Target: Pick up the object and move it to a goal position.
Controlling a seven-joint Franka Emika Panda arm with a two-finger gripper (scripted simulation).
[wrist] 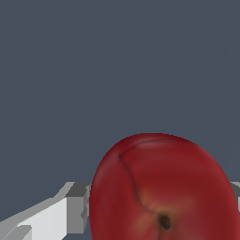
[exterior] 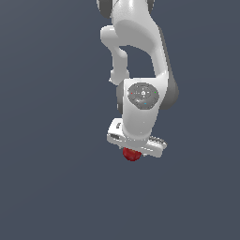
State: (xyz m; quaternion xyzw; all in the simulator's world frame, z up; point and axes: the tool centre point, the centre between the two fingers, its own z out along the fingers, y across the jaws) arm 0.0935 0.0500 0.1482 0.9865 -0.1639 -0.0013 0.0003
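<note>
The object is a small dark-red, roughly round ball-like thing point(exterior: 131, 154), seen just under the white gripper's hand in the exterior view. In the wrist view the object point(wrist: 161, 187) fills the space close to the camera, with a dark stem dimple and a crease on its skin. My gripper point(exterior: 134, 151) sits right over it. A grey finger point(wrist: 77, 206) presses against one side of the object and a sliver of the other finger shows at the opposite edge, so the jaws stand closed on it. The fingertips are hidden in the exterior view.
The white arm point(exterior: 136, 56) comes down from the top of the exterior view. Behind everything is a plain dark blue-grey surface point(exterior: 47, 140). No other objects show.
</note>
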